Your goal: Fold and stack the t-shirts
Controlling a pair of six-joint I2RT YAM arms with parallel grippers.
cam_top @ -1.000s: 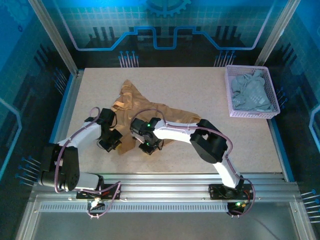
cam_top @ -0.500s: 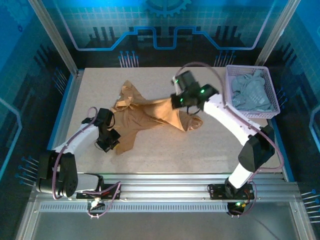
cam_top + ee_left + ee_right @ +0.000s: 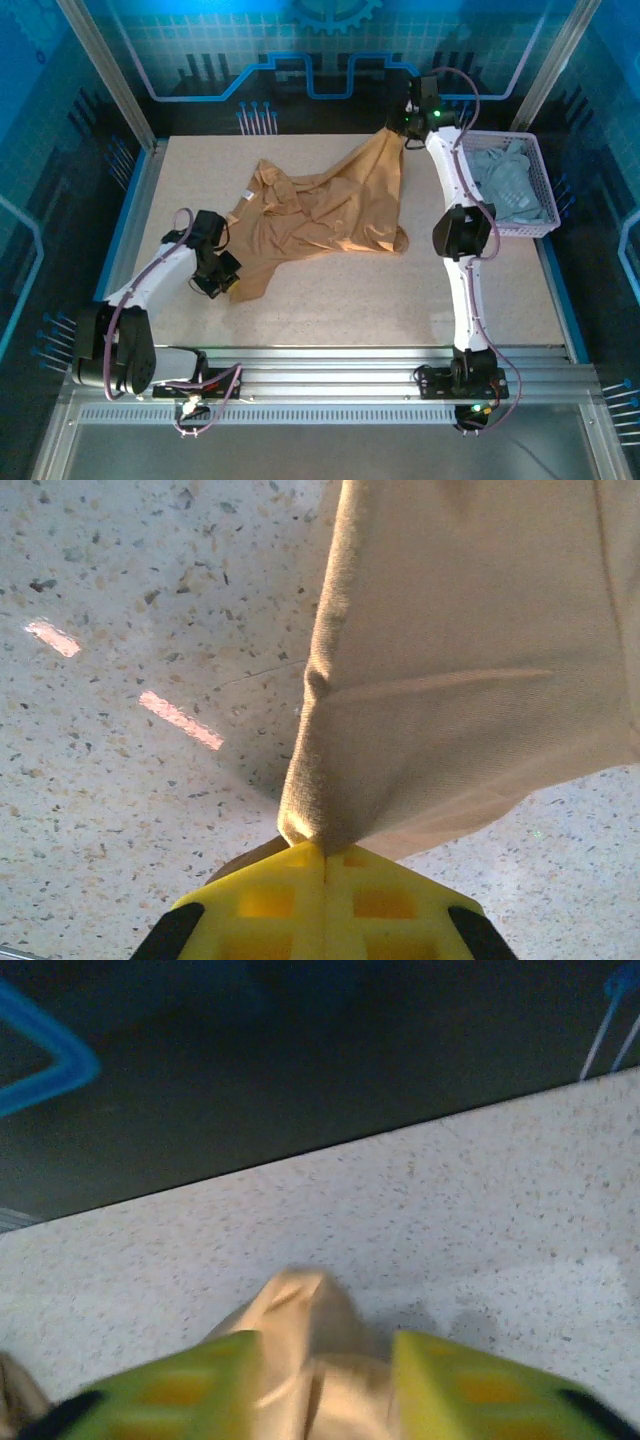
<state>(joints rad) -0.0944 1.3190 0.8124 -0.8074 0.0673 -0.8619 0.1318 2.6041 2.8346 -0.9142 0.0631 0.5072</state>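
The tan t-shirt point(image 3: 320, 215) lies stretched across the table from front left to back right. Its near left corner point(image 3: 470, 660) is pinched in my left gripper point(image 3: 215, 283), whose yellow jaws point(image 3: 325, 845) are shut tight on the cloth. At the table's back edge my right gripper point(image 3: 405, 128) stands with its fingers apart. A bunched fold of the tan shirt point(image 3: 300, 1310) sits loosely between them, with a gap beside the right finger point(image 3: 470, 1385). The pale grey-blue t-shirt point(image 3: 505, 185) lies crumpled in the basket.
The lavender mesh basket point(image 3: 460, 195) stands at the back right of the speckled table point(image 3: 330, 300). My right arm reaches upright past the basket's left side. A dark wall rises just behind the table's back edge point(image 3: 300, 1155).
My right gripper has swept from the middle front of the table to the back right, dragging the tan shirt out, and its jaws have come apart. My left gripper has stayed in place, shut.
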